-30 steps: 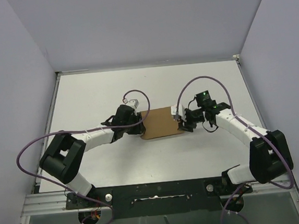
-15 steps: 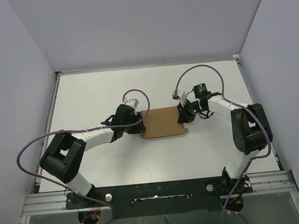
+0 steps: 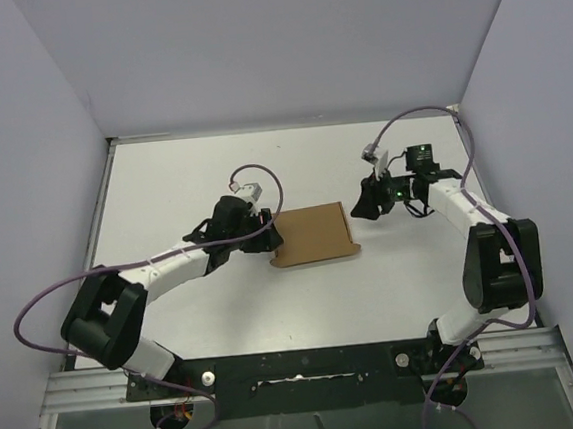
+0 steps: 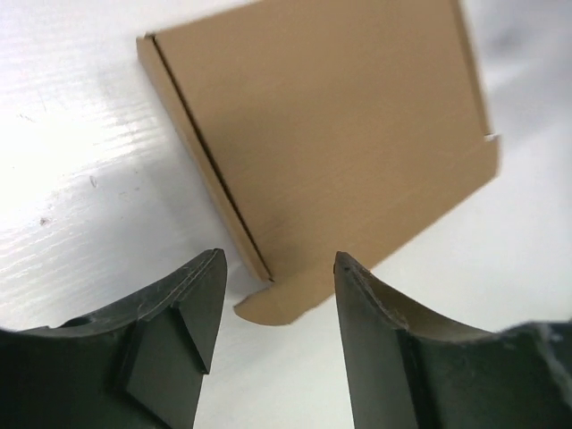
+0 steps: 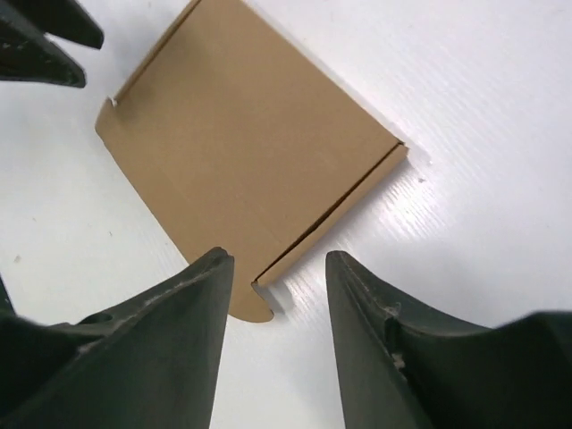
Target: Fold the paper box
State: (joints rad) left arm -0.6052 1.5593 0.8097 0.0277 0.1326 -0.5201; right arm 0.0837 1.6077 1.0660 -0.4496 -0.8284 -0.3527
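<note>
The paper box is seen lying flat, with its lid down, near the middle of the counter. The left pincer is placed just beside its 9 o'clock edge, jaws parted, nothing being held. The right pincer is found near its 2 o'clock corner, apart from it, likewise parted and empty.

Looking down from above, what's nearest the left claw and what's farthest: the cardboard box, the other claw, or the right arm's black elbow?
1. The paper box, right beside the left gripper.
2. The right gripper, past the box's right edge.
3. The right arm's black elbow, far right.
</note>
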